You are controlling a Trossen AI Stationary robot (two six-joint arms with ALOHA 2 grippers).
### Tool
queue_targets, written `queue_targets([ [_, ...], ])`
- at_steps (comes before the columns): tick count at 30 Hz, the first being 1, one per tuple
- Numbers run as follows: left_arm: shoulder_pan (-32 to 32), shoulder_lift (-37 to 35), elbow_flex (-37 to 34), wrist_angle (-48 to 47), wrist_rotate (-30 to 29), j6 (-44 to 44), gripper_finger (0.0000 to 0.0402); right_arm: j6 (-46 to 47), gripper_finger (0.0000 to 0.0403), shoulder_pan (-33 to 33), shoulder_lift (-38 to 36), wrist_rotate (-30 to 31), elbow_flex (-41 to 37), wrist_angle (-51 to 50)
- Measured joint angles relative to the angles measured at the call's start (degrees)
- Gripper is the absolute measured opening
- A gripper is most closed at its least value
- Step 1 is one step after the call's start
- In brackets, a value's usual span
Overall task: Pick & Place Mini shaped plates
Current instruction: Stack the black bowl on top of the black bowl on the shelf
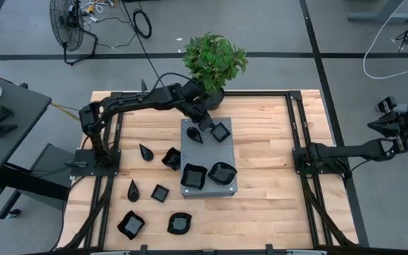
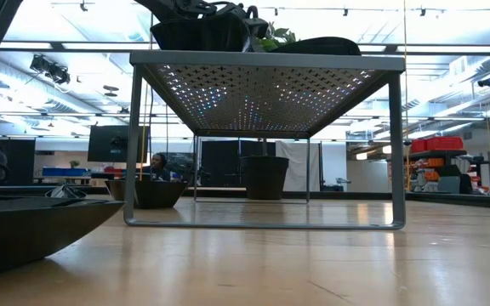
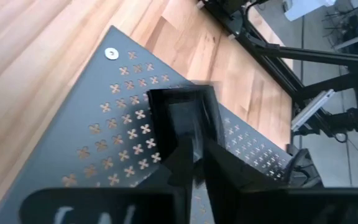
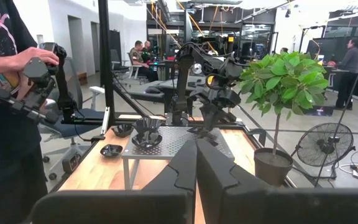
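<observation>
A grey perforated slab point(image 1: 209, 157) stands on legs point(image 2: 132, 144) at the table's middle. Several glossy black mini plates lie on it: a teardrop point(image 1: 197, 134), a square plate point(image 1: 221, 132) at the far end, another square point(image 1: 193, 176) and a rounded one point(image 1: 222, 172). More lie on the wood to its left, among them a teardrop point(image 1: 146, 151) and a square point(image 1: 160, 193). My left gripper point(image 1: 208, 127) point(image 3: 195, 163) is at the far square plate point(image 3: 185, 115), slightly open and opening. My right gripper point(image 1: 372, 127) point(image 4: 196, 163) waits shut, beyond the table's right edge. My left gripper has its two fingers point(image 3: 219, 177) close together over the square plate's near rim point(image 3: 194, 146), with a thin gap between them. The fingers hide the place of contact. They slant down from the table's far left. The plate lies flat on the slab's far end.
A potted plant point(image 1: 213, 60) stands at the table's far edge, just behind the slab. Black frame rails point(image 1: 292, 127) run along both sides of the table. A person point(image 4: 5, 93) stands beyond the table in the right wrist view. Bare wood lies right of the slab.
</observation>
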Motion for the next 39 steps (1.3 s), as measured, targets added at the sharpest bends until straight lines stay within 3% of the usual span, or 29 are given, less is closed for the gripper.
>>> queue_targets([
  [7,0.0,-0.1,0.0,-0.6,-1.0,0.0,0.0084,0.0,0.0016,0.0,0.0,0.0,0.0,0.0],
  [15,0.5,-3.6,0.0,-2.2,-0.8,2.5,0.0094,0.0,0.0016,0.0,0.0,0.0,0.0,0.0],
  [19,0.7,-7.2,0.1,-8.8,-1.8,6.9,0.0094,0.0,0.0016,0.0,0.0,0.0,0.0,0.0],
  [28,0.8,-13.9,0.1,-26.0,-11.5,14.4,0.0094,0.0,0.0016,0.0,0.0,0.0,0.0,0.0],
  [39,1.2,-16.3,0.0,-33.7,-13.2,14.5,0.0094,0.0,0.0016,0.0,0.0,0.0,0.0,0.0],
])
